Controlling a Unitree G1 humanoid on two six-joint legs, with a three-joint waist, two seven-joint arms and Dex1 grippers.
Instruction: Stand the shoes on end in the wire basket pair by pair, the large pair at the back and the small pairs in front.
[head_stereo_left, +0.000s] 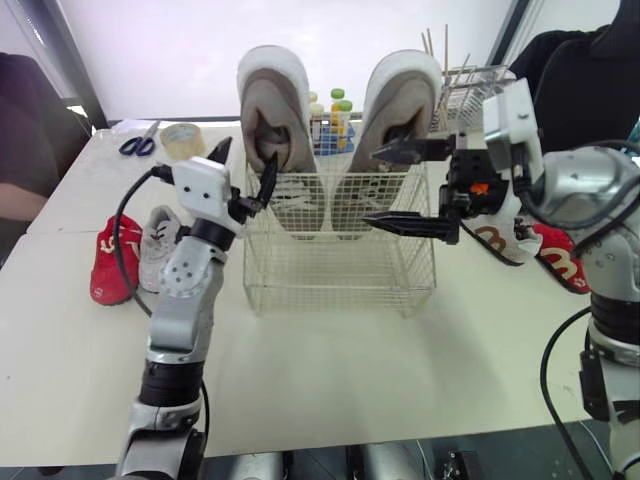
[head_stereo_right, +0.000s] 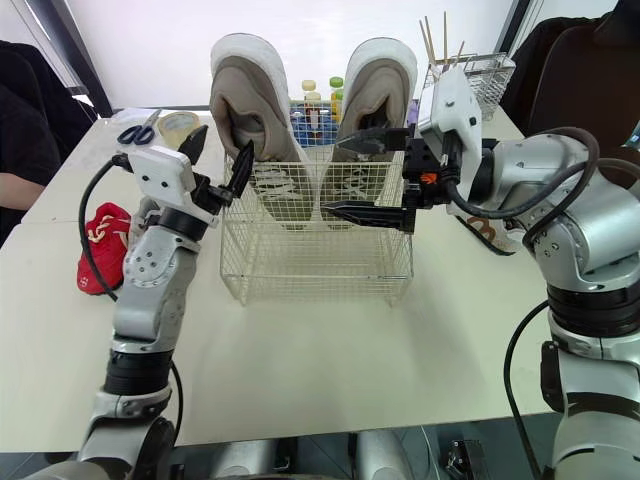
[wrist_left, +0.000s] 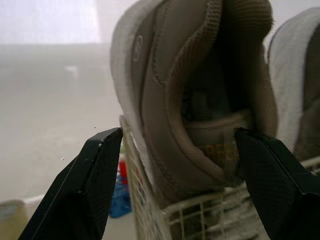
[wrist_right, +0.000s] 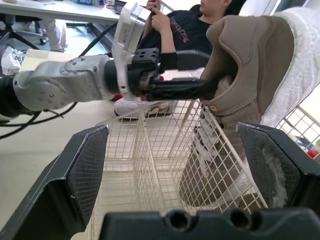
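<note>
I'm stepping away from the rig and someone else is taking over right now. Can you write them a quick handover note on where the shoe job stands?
Left claw: open, around the heel of the left large shoe, not clamped.
Right claw: open, by the right large shoe, holding nothing.
Done: both large shoes stand on end at the back of the wire basket.
Left to do: the basket's front is empty. On the table, a red small shoe and a grey small shoe lie to the basket's left. A white small shoe and a second red shoe lie to its right, behind the right arm.
</note>
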